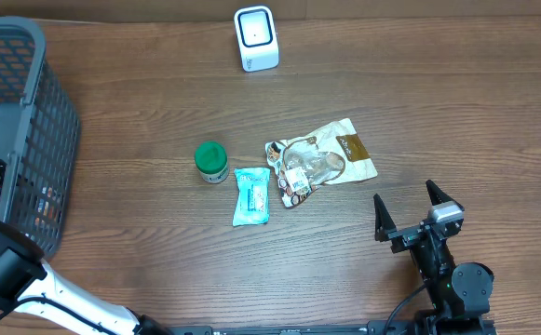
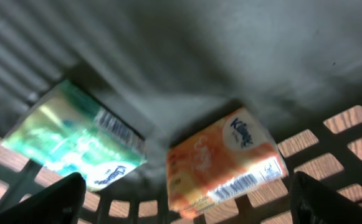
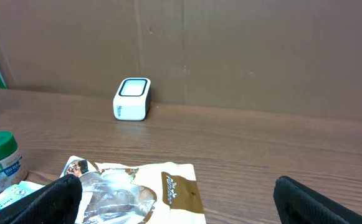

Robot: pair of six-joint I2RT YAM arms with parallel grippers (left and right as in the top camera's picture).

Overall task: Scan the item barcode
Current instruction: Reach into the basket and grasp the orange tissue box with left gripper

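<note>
Evidently the left arm has the coming move. The left end effector point(image 2: 187, 186) hangs inside the basket point(image 1: 56, 102), jaws spread wide and gripping nothing. Directly beneath it, on the basket floor, lies the orange tissue pack point(image 2: 221, 165), which I take to be the item to scan. A green tissue pack point(image 2: 75, 140) lies just beside it.

The orange pack's long axis runs nearly along the line between the two fingers, tilted a little. Closing as things stand would catch it by its ends, so a turn of the wrist looks wise. Its barcode point(image 2: 240, 185) faces up along one long edge.

The right end effector point(image 1: 408, 216) hovers over the bench point(image 1: 140, 242) well away from the basket, fully open and empty. The scanner point(image 1: 256, 38) stands outside the basket, well apart from it.
</note>
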